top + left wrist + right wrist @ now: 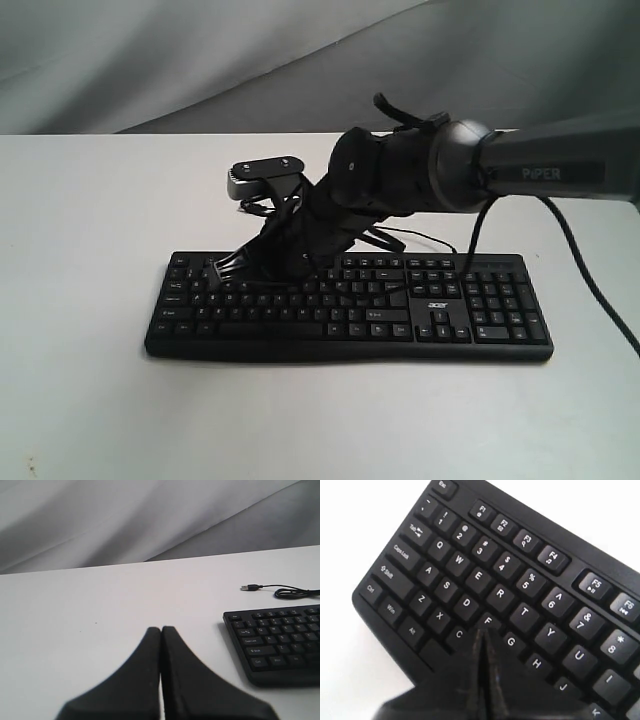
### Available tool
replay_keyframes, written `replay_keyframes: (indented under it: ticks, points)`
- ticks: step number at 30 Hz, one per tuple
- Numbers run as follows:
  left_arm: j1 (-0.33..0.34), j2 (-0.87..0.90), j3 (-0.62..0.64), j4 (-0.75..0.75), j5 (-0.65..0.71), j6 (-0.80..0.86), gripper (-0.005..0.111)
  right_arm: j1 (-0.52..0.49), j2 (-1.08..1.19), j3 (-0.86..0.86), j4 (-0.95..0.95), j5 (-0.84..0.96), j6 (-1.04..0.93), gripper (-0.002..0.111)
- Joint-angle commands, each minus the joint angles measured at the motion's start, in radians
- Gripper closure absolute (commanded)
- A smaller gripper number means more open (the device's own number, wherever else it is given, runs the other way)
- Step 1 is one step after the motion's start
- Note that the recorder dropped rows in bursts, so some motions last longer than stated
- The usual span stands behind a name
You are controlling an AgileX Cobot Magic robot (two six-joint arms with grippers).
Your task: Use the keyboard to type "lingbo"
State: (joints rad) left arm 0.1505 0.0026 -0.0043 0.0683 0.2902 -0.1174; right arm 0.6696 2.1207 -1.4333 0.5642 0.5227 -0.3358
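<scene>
Right claw, pressed closed, hides keys near F on the keyboard; left claw closed too.

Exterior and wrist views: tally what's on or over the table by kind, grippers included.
Keyboards: 1, the black keyboard
Cables: 1, the USB cable, its plug end loose
Grippers: 2, the left gripper and the right gripper, both shut
Total: 4
</scene>
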Motion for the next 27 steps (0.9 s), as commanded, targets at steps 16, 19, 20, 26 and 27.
replay_keyframes:
  ticks: [16, 19, 20, 26, 27]
  points:
    - [0.002, -0.003, 0.004, -0.008, -0.005, -0.004, 0.106, 0.028, -0.057, 0.099, -0.015, -0.078, -0.012, 0.108]
    - [0.002, -0.003, 0.004, -0.008, -0.005, -0.004, 0.106, 0.028, -0.055, 0.099, -0.015, -0.088, -0.012, 0.108]
    - [0.002, -0.003, 0.004, -0.008, -0.005, -0.004, 0.106, 0.028, -0.055, 0.099, -0.015, -0.093, -0.012, 0.108]
    - [0.002, -0.003, 0.004, -0.008, -0.005, -0.004, 0.106, 0.028, -0.052, 0.099, -0.015, -0.112, -0.015, 0.108]
    - [0.002, -0.003, 0.004, -0.008, -0.005, -0.004, 0.106, 0.028, -0.051, 0.099, -0.015, -0.112, -0.017, 0.108]
